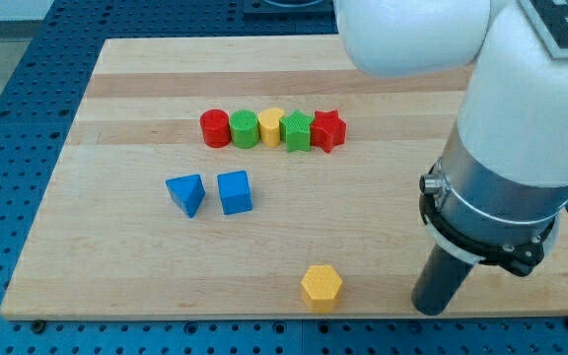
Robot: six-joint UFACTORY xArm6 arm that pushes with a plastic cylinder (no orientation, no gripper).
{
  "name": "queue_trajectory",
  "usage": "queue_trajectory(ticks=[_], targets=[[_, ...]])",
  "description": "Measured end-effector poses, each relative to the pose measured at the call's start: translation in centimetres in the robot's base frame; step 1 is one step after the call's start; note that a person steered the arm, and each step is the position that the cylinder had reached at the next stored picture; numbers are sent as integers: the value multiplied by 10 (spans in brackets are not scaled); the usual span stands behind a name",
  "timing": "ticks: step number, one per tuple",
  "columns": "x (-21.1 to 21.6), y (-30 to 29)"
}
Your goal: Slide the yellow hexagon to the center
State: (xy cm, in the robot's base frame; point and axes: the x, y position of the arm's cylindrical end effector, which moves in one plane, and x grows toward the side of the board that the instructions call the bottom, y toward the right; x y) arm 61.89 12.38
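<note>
Wooden board (pixel 146 79) on blue perforated table (pixel 8 108)

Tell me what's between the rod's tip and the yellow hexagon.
Nothing: the camera view shows only bare board between my tip and the yellow hexagon.

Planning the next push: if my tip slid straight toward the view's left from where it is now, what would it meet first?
Probably the yellow hexagon. My tip sits to its right near the board's bottom edge, slightly lower in view, so it may catch the hexagon's lower part or just miss it.
</note>
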Motion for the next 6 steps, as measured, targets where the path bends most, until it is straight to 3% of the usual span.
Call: queue_trajectory(ticks=[3,6], targets=[[0,-6],[0,-61]])
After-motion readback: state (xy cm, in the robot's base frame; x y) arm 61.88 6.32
